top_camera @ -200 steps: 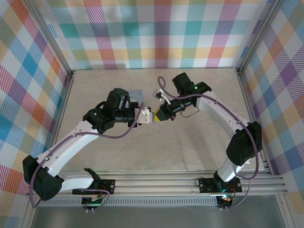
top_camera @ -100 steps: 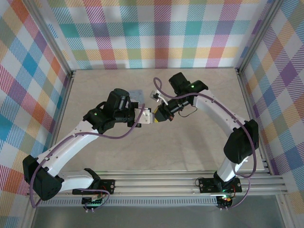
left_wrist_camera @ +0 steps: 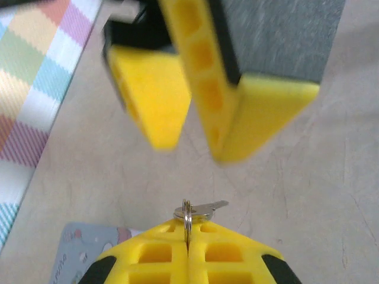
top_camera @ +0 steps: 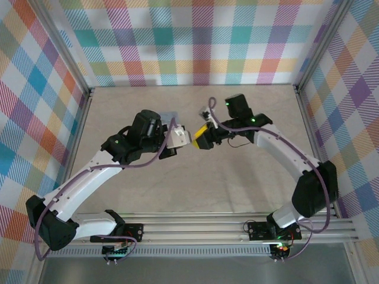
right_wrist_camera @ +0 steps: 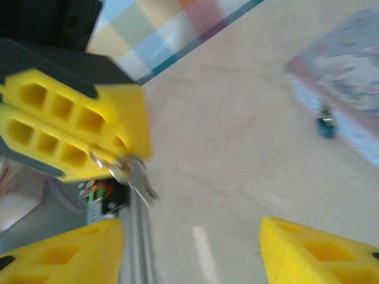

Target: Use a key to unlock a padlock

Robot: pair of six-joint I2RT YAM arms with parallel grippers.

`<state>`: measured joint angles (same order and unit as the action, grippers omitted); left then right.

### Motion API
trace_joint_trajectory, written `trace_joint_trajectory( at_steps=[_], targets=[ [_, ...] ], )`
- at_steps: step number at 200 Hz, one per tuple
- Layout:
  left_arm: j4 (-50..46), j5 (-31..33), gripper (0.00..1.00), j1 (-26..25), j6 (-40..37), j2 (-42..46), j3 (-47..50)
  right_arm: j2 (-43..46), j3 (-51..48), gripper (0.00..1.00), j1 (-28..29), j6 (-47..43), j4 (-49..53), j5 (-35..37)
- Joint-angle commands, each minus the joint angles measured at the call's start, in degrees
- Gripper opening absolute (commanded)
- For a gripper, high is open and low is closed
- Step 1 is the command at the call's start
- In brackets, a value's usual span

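Note:
My left gripper (left_wrist_camera: 188, 229) is shut on a silver key (left_wrist_camera: 204, 208) by its ring (left_wrist_camera: 186, 214), and the blade points right. From above, the left gripper (top_camera: 192, 141) sits mid-table, tip to tip with my right gripper (top_camera: 201, 134). The right gripper (right_wrist_camera: 189, 251) is open with nothing between its yellow fingers (right_wrist_camera: 59, 254). It faces the left gripper (right_wrist_camera: 65, 133) and the key (right_wrist_camera: 135, 176). The padlock (right_wrist_camera: 324, 123), tiny, black and bluish, lies by the edge of a pale blue tin (right_wrist_camera: 349, 89).
The cartoon-print tin (top_camera: 170, 113) lies flat behind the left wrist, partly hidden by the arm; its corner (left_wrist_camera: 83, 242) shows under the left fingers. Checked walls close off three sides. Bare tabletop (top_camera: 237, 183) lies in front of the grippers.
The right gripper has opened and drawn back a little to the right, away from the left one. The key stays in the shut left gripper, which has hardly moved.

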<state>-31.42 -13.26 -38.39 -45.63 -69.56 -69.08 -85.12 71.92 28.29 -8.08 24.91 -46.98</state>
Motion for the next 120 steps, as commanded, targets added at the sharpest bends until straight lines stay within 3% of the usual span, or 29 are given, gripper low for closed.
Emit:
trace_joint_trajectory(
  at_steps=[1,34,63,120],
  targets=[
    [-2.64,4.90,0.00,0.91,16.59,0.24,-2.80,4.80,-8.62,0.62,-0.79,10.60,-22.51,5.67],
    [-12.05,2.53,0.00,2.74,27.78,-5.14,-10.25,4.66,-14.35,0.61,0.29,12.85,-31.79,9.58],
    [-17.95,-6.28,0.00,5.73,35.13,-9.94,-15.52,3.33,-14.67,0.61,3.78,7.31,-33.30,11.45],
    [-19.79,-18.54,0.00,7.81,41.81,-13.46,-20.30,1.87,-16.35,0.61,7.54,-2.23,-38.87,15.07]
  ],
)
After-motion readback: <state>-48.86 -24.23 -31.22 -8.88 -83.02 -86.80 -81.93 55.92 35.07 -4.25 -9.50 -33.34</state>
